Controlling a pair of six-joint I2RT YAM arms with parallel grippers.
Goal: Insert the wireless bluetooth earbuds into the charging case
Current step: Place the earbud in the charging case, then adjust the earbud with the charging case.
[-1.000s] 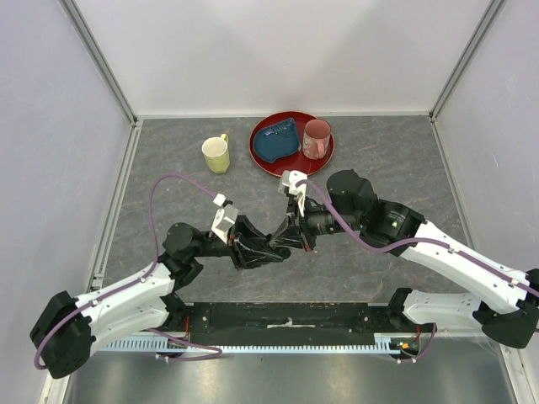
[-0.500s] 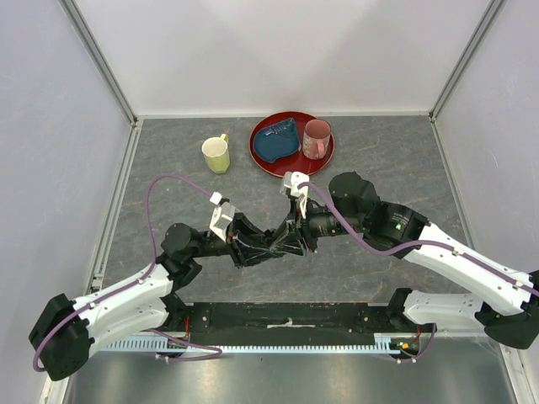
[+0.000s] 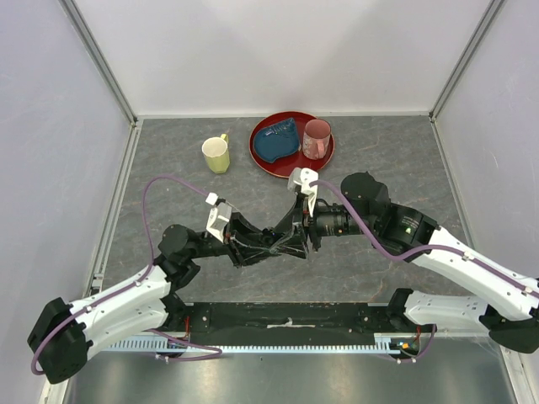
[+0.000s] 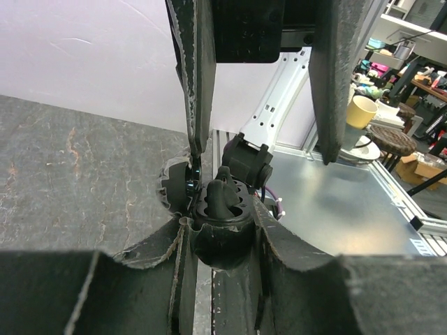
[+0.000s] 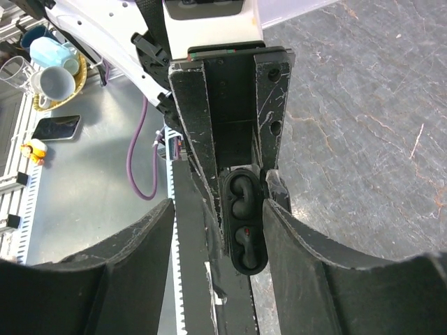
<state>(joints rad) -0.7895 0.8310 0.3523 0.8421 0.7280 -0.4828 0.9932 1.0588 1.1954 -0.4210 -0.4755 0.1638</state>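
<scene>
My left gripper [image 3: 274, 245] [image 4: 220, 218] is shut on the black oval charging case [image 4: 222, 234] [image 5: 245, 227] and holds it up above the table's middle. A small black earbud [image 4: 225, 195] stands up out of the case's top in the left wrist view. In the right wrist view both wells hold dark shapes, and a red light shows in the lower one. My right gripper [image 3: 297, 239] [image 5: 218, 206] faces the case end-on, open, its fingers [image 5: 133, 269] standing on either side of the case without touching it.
A red tray [image 3: 262, 160] at the back holds a blue pouch [image 3: 276, 141] and a pink cup [image 3: 317, 139]. A pale yellow mug [image 3: 216, 154] stands left of it. White walls close the table on three sides.
My right gripper has opened and risen a little, still at the case. The left gripper still holds the case and has shifted slightly.
</scene>
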